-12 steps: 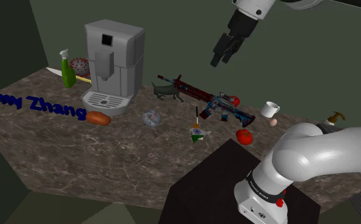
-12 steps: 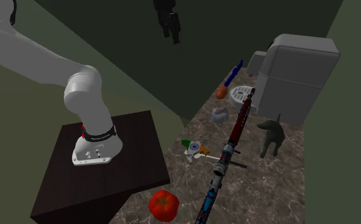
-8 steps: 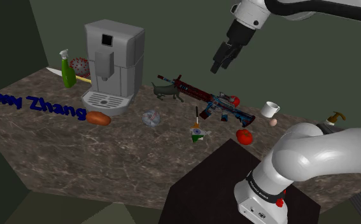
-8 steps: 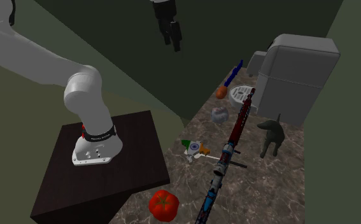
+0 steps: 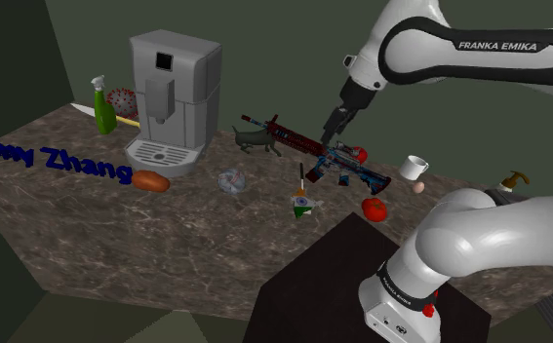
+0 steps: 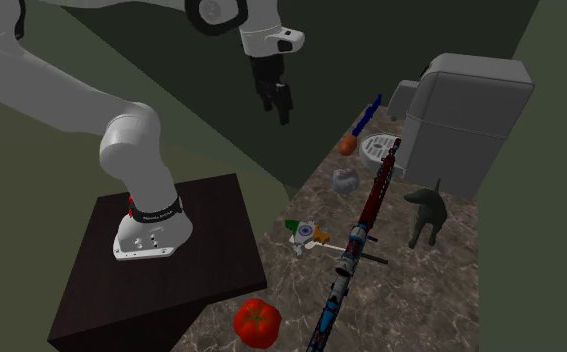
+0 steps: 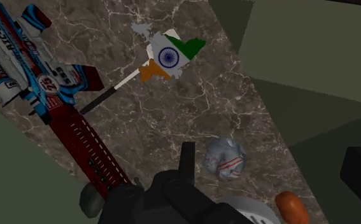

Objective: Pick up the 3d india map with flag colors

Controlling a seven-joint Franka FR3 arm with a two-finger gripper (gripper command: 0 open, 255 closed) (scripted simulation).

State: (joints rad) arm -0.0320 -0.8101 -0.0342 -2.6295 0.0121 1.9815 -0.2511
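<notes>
The tool (image 5: 332, 129) hangs well above the marbled surface (image 5: 196, 234), its fingers spread wide and holding nothing. It is tilted so that the wrist camera looks down on the target. The India map (image 7: 166, 56), banded green, white and orange, rests just beside the toy rifle (image 7: 45, 76), on its near side in the shoulder view. That side looks open enough for a descent.

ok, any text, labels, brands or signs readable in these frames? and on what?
"FRANKA EMIKA" - on the arm's dark upper link.
"Amy Zhang" - blue 3D letters on the counter; first word uncertain.
Blue wheel sign, no words - on the India map.
Rifle decals - lettering blurred, unreadable.
Arm base label - too small to read.
</notes>
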